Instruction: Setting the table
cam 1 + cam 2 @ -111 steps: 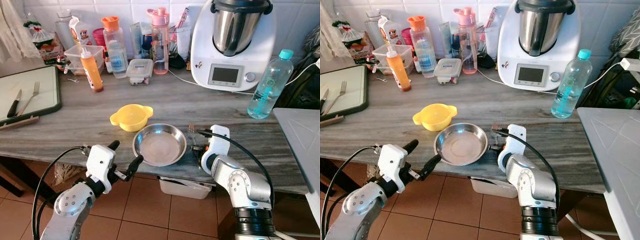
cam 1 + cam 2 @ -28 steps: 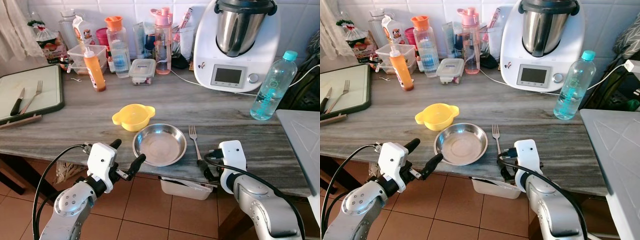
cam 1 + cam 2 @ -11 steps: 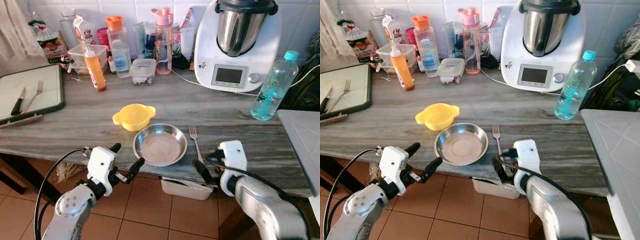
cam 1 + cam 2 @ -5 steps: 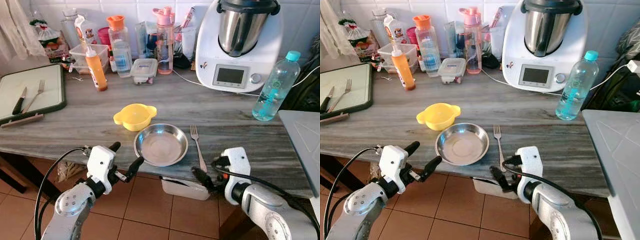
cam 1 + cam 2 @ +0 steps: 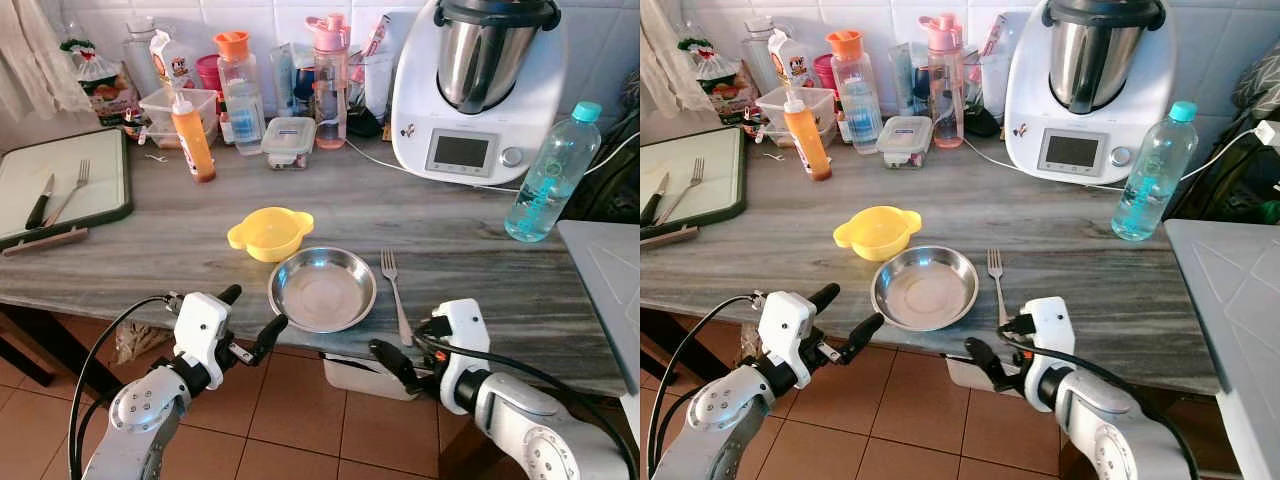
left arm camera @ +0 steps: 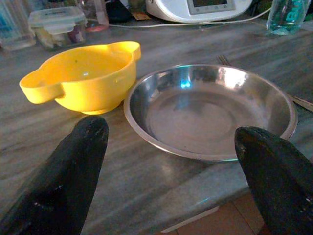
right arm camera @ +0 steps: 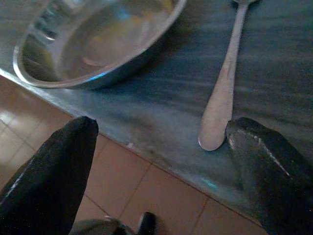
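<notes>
Round steel plate (image 5: 322, 289) sits on the grey wood-grain counter (image 5: 150, 245) near its front edge — metal fork (image 5: 394, 292) just right, yellow plastic bowl (image 5: 270, 233) behind-left. Left gripper (image 5: 248, 317) and right gripper (image 7: 161, 161) hang spread wide, empty, off the edge.

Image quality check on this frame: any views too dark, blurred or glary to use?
Both eye views are bright and sharp. In the left wrist view the steel plate carries a small blue glint, and the open left gripper has fingers that look soft and dim. The right wrist view is darker, with a blue cast; the fork stays readable between the open right gripper fingers.
</notes>
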Tool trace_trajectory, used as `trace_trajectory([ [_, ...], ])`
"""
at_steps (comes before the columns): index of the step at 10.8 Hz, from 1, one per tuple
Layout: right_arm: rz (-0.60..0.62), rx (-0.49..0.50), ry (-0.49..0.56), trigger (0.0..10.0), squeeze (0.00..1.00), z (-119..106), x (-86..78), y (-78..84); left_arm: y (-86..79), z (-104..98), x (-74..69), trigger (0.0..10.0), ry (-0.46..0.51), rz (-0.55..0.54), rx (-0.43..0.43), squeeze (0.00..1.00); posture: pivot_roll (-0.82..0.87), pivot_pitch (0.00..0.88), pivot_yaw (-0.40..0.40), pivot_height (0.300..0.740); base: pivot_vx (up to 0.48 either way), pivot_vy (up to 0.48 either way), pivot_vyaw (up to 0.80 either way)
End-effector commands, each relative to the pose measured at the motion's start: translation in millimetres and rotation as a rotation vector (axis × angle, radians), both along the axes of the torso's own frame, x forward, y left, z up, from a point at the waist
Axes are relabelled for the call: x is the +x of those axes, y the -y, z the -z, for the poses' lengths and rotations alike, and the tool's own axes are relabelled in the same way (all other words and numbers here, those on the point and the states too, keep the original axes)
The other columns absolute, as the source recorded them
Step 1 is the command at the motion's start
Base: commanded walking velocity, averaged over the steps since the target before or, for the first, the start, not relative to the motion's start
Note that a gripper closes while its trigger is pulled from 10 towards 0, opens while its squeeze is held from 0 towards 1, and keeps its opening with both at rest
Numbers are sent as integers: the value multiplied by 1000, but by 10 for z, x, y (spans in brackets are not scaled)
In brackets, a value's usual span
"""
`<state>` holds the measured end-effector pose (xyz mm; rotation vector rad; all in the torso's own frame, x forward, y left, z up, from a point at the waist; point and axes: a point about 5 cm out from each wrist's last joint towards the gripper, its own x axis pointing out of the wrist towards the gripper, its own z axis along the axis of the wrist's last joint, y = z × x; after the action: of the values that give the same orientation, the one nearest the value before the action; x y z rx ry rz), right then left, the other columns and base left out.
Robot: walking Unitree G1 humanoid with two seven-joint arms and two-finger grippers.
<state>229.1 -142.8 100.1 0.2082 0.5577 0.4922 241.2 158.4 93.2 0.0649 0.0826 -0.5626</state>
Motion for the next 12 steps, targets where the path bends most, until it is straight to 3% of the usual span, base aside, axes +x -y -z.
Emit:
trace_trajectory([
  [1,-23,8,26,10000,0,-55,7,-44,-22,-29,15,10000,9,-6,10,0,43,1,59,740,0,0,0],
  [6,-38,6,43,10000,0,-83,18,-58,-39,-35,0,10000,9,-10,9,0,43,4,58,740,0,0,0],
  [12,-70,3,83,10000,0,-230,-26,217,5,-81,2,10000,13,-1,2,0,25,5,70,740,0,0,0],
])
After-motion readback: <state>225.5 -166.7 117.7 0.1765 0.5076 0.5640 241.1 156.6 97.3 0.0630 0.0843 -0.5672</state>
